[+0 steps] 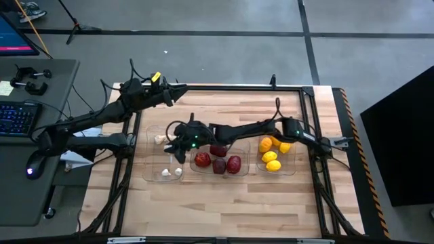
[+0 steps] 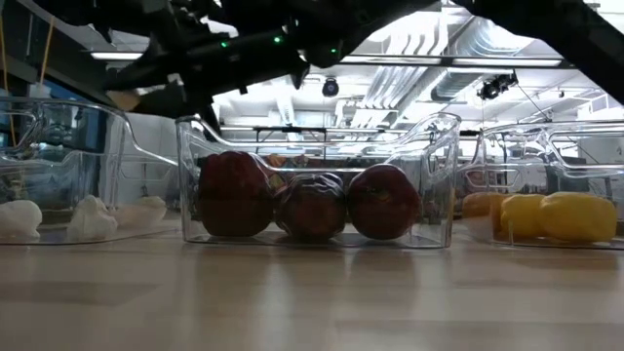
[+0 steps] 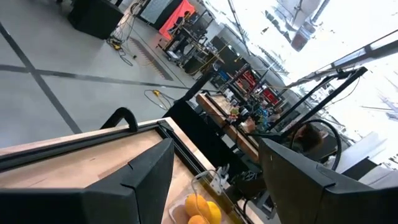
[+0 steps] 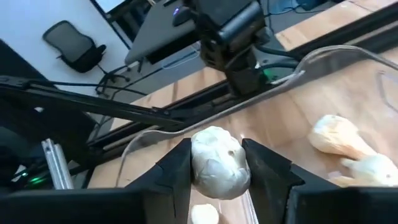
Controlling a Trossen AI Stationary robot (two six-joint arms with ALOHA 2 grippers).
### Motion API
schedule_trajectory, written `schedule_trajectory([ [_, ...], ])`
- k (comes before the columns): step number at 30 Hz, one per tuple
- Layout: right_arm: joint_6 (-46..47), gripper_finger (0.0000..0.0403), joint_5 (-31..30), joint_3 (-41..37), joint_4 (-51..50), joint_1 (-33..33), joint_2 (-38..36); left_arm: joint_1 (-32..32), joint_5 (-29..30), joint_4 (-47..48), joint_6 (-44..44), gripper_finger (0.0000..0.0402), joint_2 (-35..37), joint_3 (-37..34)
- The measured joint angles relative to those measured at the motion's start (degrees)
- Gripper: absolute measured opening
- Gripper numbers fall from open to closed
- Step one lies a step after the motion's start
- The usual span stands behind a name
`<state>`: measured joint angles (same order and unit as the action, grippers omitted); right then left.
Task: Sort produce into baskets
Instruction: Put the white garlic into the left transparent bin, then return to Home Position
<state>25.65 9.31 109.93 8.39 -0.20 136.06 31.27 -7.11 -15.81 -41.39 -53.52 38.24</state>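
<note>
Grey floor with taped lines runs all around a light wooden bench (image 1: 224, 203), and a desk with a keyboard (image 1: 17, 116) sits off the bench's left side. From above, three clear baskets stand in a row across the middle. The left basket (image 1: 154, 173) has a few white garlic pieces, the middle basket (image 1: 220, 172) holds dark red roundish fruit (image 1: 218, 165), and the right basket (image 1: 288, 169) is full of lemons (image 1: 272, 157) in yellow and orange. The right arm stretches all the way across, so the right claw (image 1: 178, 146) hangs over the left basket. The left claw (image 1: 180, 89) is parked up at the bench's far edge, well apart from everything.

Level with the bench top, the three red fruit (image 2: 310, 203) sit side by side touching in the middle basket (image 2: 317, 234), garlic pieces (image 2: 93, 219) lie low in the left basket (image 2: 58, 234), and lemons (image 2: 561, 216) lie with their long axis running sideways in the right basket (image 2: 585, 239). Dark arm parts cross overhead.

Left wrist camera: the left claw (image 3: 214, 180) is spread wide with nothing in it, pointing out past the bench corner into the room, with a couple of lemons (image 3: 200, 208) peeking in between the fingers.

Right wrist camera: the right claw (image 4: 217, 165) is pinched on a garlic bulb (image 4: 217, 162), one finger on each side. The bulb looks roundish, so I can't tell its long axis. More garlic (image 4: 339, 138) lies below on the basket floor, long axis along the bench, tapered end pointing away from the held bulb.
</note>
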Motion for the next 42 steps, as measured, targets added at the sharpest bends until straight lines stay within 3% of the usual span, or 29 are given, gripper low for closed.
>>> schedule_trajectory([
  [5,-2.59,0.0143,1.56,1.11,-1.11,0.00,0.51,0.00,-0.28,0.06,-0.02,0.0223,0.07,0.00],
  [13,-3.52,0.0240,2.41,1.11,-3.11,-0.16,0.12,0.00,-0.39,-0.44,0.20,0.0223,0.72,-0.04],
  [17,-6.20,0.0254,8.38,1.11,-10.10,-1.35,-2.25,0.00,-1.75,-0.24,2.45,0.0223,3.02,-0.07],
  [21,-15.33,0.0249,9.04,1.11,-23.27,-3.35,-6.86,0.00,-3.63,-0.39,5.80,0.0223,7.45,-0.07],
  [26,-24.92,0.0224,7.21,-0.22,-37.16,-5.77,-13.99,0.00,-4.41,3.65,8.16,0.0223,14.20,-0.06],
  [29,-27.04,0.0195,7.20,-5.13,-39.55,-7.12,-19.58,-0.06,-4.21,7.57,9.15,0.0223,17.70,-0.04],
  [36,-23.58,0.0094,2.89,-28.65,-32.53,-8.46,-37.97,-2.69,-0.59,11.42,10.39,0.0222,20.37,-0.21],
  [40,-16.32,0.0023,0.29,-43.81,-26.65,-7.90,-50.26,-6.46,1.57,1.80,8.90,0.0207,20.08,-5.82],
  [42,-12.58,0.0007,-1.31,-50.54,-23.52,-7.35,-56.31,-8.83,3.71,-4.15,6.88,0.0193,19.64,-10.14],
])
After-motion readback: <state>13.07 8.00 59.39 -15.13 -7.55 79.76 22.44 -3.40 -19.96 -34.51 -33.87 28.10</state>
